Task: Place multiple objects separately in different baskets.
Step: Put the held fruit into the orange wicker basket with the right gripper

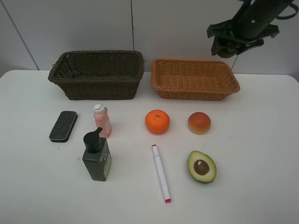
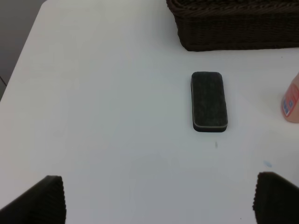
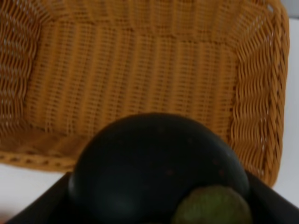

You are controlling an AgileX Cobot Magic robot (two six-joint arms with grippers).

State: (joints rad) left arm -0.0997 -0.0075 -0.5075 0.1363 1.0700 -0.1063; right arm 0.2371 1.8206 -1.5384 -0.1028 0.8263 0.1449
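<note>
My right gripper (image 1: 228, 43) hangs above tan basket (image 1: 194, 93)'s far right corner, clamped on dark mangosteen (image 1: 226, 49). Brown basket (image 1: 96, 88) just left of the tan one. Orange (image 1: 157, 122), peach (image 1: 199, 123), avocado half (image 1: 202, 166) in front.

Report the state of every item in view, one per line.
Dark brown basket, nothing visible inside.
Light basket, empty.
Mangosteen, gripped in right claw over light basket.
Left claw, open, holding nothing.
Orange, resting on table.
Peach, resting on table.
Avocado half, lying cut face up.
Eraser, lying flat.
Pink bottle, upright, capped.
Pump bottle, upright.
Marker, lying flat.
</note>
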